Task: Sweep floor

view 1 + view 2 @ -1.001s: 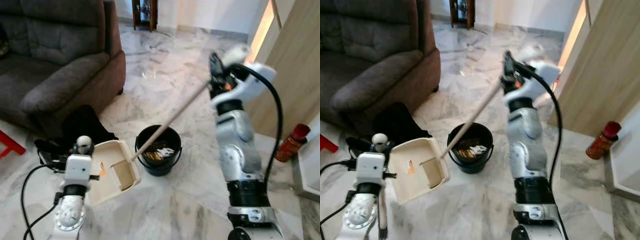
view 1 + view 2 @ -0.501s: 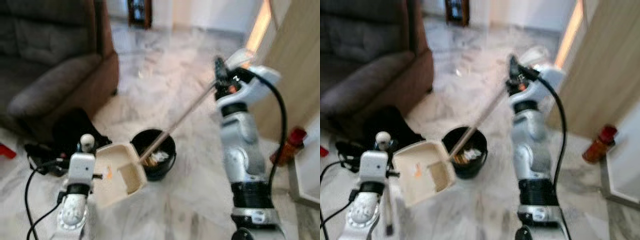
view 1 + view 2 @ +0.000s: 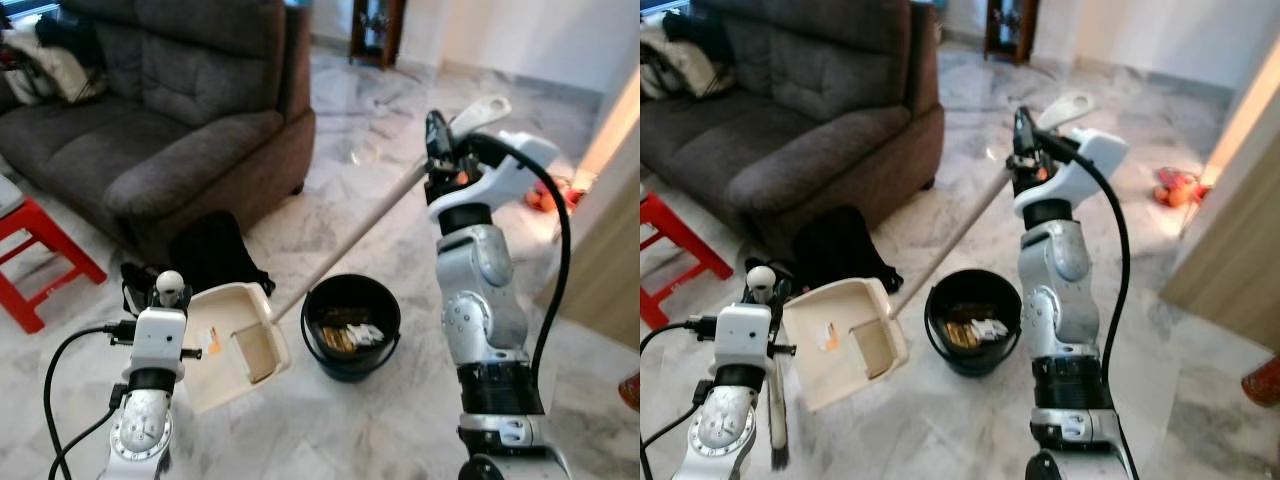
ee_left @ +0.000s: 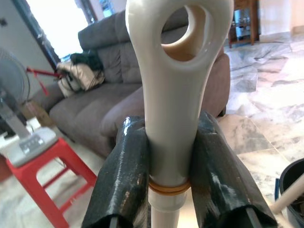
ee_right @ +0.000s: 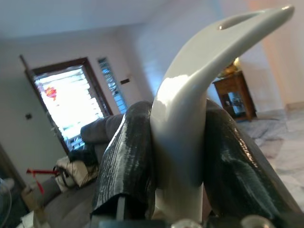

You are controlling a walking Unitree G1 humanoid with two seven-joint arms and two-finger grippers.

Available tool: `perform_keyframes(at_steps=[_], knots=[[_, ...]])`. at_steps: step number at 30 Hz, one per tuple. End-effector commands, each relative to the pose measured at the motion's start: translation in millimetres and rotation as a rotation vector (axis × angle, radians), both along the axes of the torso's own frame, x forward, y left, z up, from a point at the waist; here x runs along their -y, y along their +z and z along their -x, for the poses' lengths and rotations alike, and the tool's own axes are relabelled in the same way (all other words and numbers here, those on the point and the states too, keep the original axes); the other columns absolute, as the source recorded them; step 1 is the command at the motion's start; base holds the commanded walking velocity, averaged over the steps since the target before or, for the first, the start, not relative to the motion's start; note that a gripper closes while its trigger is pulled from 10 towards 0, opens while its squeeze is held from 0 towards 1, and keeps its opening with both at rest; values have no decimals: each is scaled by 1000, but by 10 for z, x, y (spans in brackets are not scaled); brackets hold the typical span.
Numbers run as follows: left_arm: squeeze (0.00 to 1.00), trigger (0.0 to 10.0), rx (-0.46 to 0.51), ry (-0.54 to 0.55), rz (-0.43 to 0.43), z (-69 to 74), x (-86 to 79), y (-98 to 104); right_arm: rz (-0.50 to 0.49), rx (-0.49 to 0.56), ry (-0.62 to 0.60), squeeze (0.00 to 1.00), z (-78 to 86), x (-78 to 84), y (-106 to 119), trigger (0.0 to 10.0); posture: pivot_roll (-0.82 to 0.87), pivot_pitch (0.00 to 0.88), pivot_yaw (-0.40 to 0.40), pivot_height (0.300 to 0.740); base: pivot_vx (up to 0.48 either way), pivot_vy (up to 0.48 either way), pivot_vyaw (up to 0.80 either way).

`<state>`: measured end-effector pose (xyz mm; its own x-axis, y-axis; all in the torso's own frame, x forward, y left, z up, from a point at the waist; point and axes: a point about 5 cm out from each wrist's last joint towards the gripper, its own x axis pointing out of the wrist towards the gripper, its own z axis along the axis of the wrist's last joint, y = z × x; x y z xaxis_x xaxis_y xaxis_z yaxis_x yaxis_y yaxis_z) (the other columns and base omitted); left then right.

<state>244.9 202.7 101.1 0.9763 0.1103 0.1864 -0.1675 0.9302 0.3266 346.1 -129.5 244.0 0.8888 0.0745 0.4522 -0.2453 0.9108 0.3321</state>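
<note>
My right gripper is raised at chest height and shut on the curved top of the dustpan's long white handle, seen close between black fingers. The handle slants down to the cream dustpan, held off the floor just left of a black bucket with rubbish inside. A small orange scrap lies in the pan. My left gripper at the lower left is shut on the white broom handle with its hanging hole. The broom hangs down beside that arm.
A dark brown sofa stands at the left, with a red stool and a black bag in front of it. A wooden panel is at the right. Marble floor stretches ahead toward a dark cabinet.
The whole view has swung, so the bucket and right arm sit differently and more sofa and the red stool show. Both grippers keep their holds. The dustpan now hangs slightly further from the bucket.
</note>
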Motion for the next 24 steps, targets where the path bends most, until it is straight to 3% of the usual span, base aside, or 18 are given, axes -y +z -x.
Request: perform_keyframes(at_steps=[1, 24], knots=[[0, 10000, 41, 0, -22, -17, -15, 87, -21, 80, 10, 0, 37, -38, 195, 10000, 211, 48, -27, 740, 274, 0, 0], [0, 10000, 46, 3, -20, -28, -16, 95, -56, 136, -63, 0, 64, 68, 298, 10000, 210, 52, -28, 740, 275, 0, 0]])
